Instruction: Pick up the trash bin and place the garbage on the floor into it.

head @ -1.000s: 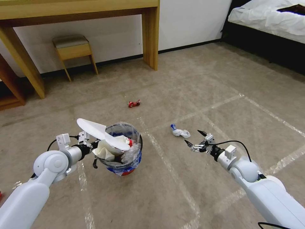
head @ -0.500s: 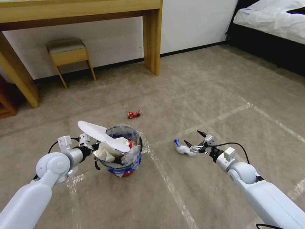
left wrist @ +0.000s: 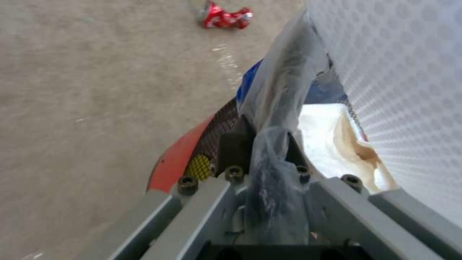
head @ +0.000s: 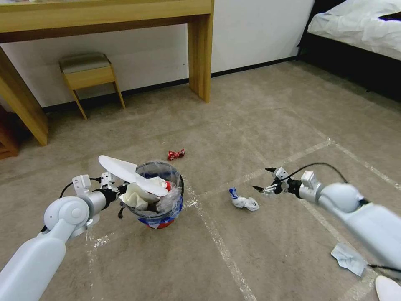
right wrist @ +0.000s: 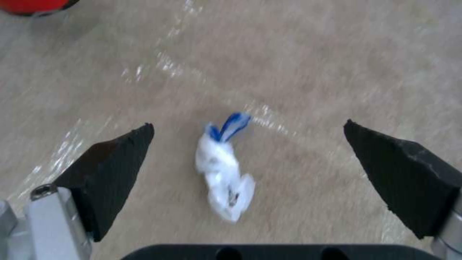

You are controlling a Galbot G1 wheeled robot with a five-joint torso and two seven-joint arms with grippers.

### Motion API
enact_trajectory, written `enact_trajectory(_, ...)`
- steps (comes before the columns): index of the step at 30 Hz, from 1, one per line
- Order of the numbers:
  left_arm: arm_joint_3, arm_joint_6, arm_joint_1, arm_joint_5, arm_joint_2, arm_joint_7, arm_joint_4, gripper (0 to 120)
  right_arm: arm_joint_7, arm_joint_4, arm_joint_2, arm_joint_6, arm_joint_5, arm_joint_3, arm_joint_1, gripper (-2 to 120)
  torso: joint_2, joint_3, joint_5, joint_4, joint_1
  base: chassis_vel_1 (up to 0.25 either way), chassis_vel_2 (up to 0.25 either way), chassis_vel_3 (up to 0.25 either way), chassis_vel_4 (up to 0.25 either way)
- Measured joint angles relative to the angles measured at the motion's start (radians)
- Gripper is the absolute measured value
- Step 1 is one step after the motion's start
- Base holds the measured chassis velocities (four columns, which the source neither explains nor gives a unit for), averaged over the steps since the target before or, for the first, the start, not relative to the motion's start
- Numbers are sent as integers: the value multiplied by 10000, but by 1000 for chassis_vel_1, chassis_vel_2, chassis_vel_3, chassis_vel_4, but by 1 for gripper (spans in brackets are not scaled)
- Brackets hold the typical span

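Note:
The trash bin [head: 161, 209], red-based with a clear-and-blue liner, hangs just above the floor, and my left gripper [head: 120, 193] is shut on its near rim. It is stuffed with garbage, with a white slipper sole [head: 129, 172] sticking out over the top. In the left wrist view my left gripper [left wrist: 262, 144] pinches the rim and bag of the trash bin [left wrist: 178, 159]. A white-and-blue crumpled tissue [head: 243, 202] lies on the carpet. My right gripper [head: 262, 179] hovers open just right of it. From the right wrist, the tissue [right wrist: 223, 173] lies beyond the gap of my right gripper [right wrist: 248, 125].
A crushed red can [head: 176, 154] lies beyond the bin. A pale-blue tissue [head: 348, 258] and a white sole [head: 388, 288] lie at the near right. A desk leg [head: 200, 54] and stool [head: 87, 73] stand by the far wall, a bed [head: 359, 25] at the far right.
The camera has moved forward. My right arm has swung outward, so its gripper now sits a little right of and above the tissue. The left gripper keeps its hold on the bin.

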State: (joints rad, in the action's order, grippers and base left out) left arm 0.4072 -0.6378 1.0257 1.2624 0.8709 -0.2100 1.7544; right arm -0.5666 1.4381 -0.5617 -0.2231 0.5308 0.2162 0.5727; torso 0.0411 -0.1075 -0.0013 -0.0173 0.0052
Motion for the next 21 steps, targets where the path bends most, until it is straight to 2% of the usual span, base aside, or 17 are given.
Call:
enact_trajectory(1, 0, 0, 0, 0, 0, 0, 0, 1, 0, 0, 0, 0, 0, 0, 0, 100, 0, 0, 0, 0, 0, 0, 0, 0, 0)
enact_trajectory(3, 15, -6, 37, -41, 37, 110, -10, 1, -150, -478, -286, -760, 389, 1338, -1051, 100, 0, -2, 27, -2, 1, 0, 0, 0, 0)
enact_trajectory(4, 15, -6, 37, -41, 37, 110, -10, 1, -150, -478, -286, -760, 389, 1338, -1051, 100, 0, -2, 27, -2, 1, 0, 0, 0, 0)
enact_trajectory(5, 52, -6, 80, -70, 36, 123, -8, 1, -186, -709, -436, -912, 480, 1767, -1415, 100, 0, -1, 26, 13, 1, 0, 0, 0, 0)
enact_trajectory(6, 98, -8, 122, -80, 15, 126, 19, 1, -279, -1040, -614, -1189, 682, 2396, -1919, 100, 0, -1, 7, 16, 1, 0, 0, 0, 0)
enact_trajectory(7, 98, -8, 122, -80, 15, 126, 19, 1, -279, -1040, -614, -1189, 682, 2396, -1919, 100, 0, -1, 7, 16, 1, 0, 0, 0, 0)
enact_trajectory(9, 131, -10, 102, -81, -15, 182, 38, 1, -251, -1503, -883, -1676, 1110, 3597, -2747, 100, -1, -1, 18, 16, 1, 0, 0, 0, 0)
enact_trajectory(12, 178, -8, 90, -83, -10, 227, 19, 1, -261, -1984, -1268, -1822, 1017, 4349, -3265, 100, 0, -1, 9, 10, 1, 0, 0, 0, 0)
enact_trajectory(15, 230, -10, 100, -82, -5, 285, 12, 1, -285, -2469, -1743, -1968, 783, 4997, -3676, 100, -1, -2, 18, 9, 2, 0, 0, 0, 0)
enact_trajectory(18, 326, 0, 121, -99, 11, 344, -5, 1, -581, -3439, -2274, -1809, 89, 5720, -4095, 100, 0, -1, 6, 15, 1, 0, 0, 0, 0)
enact_trajectory(21, 335, 1, 95, -120, 37, 392, -51, 1, -689, -4198, -2662, -1637, -214, 5968, -4174, 100, -1, -2, 17, 16, 2, 0, 0, 0, 0)
